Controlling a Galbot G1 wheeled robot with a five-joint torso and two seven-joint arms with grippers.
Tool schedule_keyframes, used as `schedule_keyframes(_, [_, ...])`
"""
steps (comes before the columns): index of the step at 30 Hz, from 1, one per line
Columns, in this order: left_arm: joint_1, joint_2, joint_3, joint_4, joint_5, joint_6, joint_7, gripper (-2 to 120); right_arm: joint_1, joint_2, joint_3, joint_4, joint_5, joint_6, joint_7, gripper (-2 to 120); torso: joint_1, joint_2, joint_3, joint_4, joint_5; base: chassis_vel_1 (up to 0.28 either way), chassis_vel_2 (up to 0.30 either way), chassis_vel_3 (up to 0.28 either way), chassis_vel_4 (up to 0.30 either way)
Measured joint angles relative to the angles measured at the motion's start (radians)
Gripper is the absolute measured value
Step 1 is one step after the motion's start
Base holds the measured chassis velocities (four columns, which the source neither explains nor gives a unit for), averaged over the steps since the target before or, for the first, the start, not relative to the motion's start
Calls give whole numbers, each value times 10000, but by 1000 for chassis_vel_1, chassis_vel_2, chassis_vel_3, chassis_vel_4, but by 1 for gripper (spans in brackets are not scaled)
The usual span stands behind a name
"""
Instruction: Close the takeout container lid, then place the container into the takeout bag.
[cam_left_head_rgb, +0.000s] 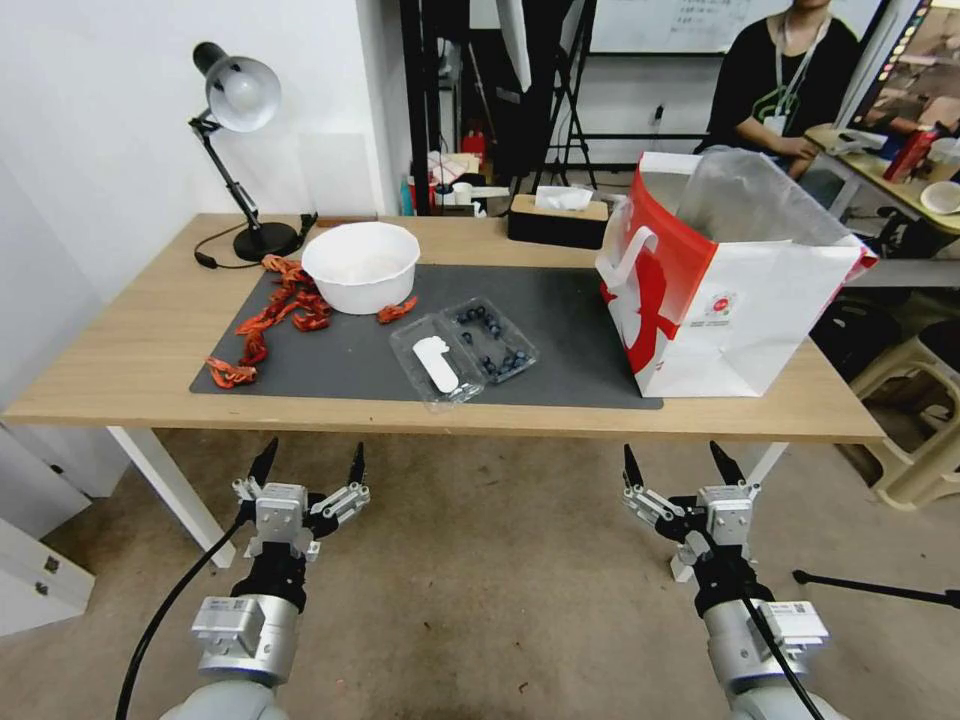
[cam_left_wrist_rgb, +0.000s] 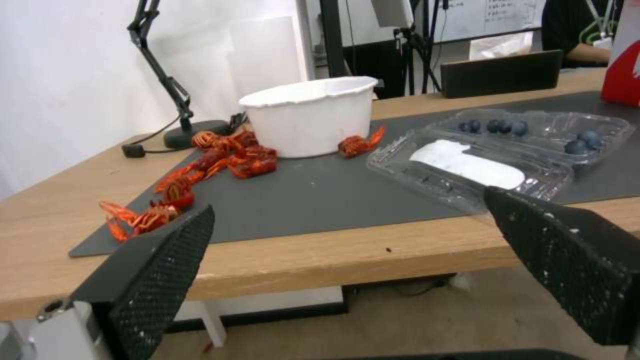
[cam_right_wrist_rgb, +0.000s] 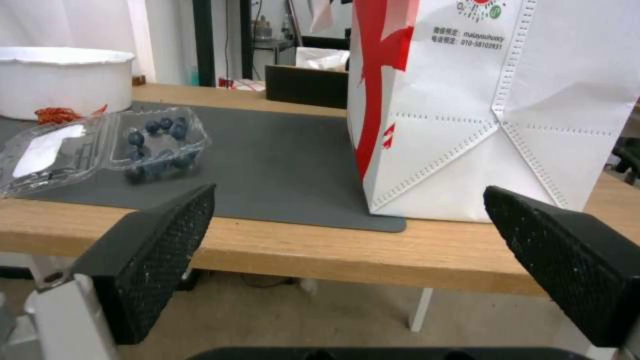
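Two tools, left tool (cam_left_head_rgb: 308, 466) and right tool (cam_left_head_rgb: 678, 467), we noted spread, holding nothing, in front of counter (cam_left_head_rgb: 120, 360) edge; takeout container (cam_left_head_rgb: 463, 351) lay unclosed, lid (cam_left_head_rgb: 435, 366) flat, beside takeout bag (cam_left_head_rgb: 730, 285).

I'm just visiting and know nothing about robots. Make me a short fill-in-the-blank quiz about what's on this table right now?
1. The takeout container lies with its lid ____, flat on the dark mat.
2. The fruit inside the container is ____.
3. The takeout bag stands ____ on the table, its mouth open.
4. The left gripper and the right gripper both are held in front of the table edge with their fingers ____.

Missing words: open; blueberries; upright; open
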Motion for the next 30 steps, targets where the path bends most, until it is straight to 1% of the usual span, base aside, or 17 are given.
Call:
schedule_keyframes(27, [-4, -2, 0, 0, -7, 12, 0, 100, 8, 0, 2, 1, 0, -18, 0, 100, 0, 0, 0, 0, 0, 0, 0, 0, 0])
schedule_keyframes(29, [-54, -49, 4, -29, -102, 199, 0, 100, 63, 0, 51, 32, 49, -172, 4, 100, 0, 0, 0, 0, 2, 0, 0, 0, 0])
schedule_keyframes(30, [-139, -130, 25, -112, -244, 474, -1, 100, 173, -5, 172, 103, 157, -451, 23, 100, 0, 0, 0, 0, 0, 0, 0, 0, 0])
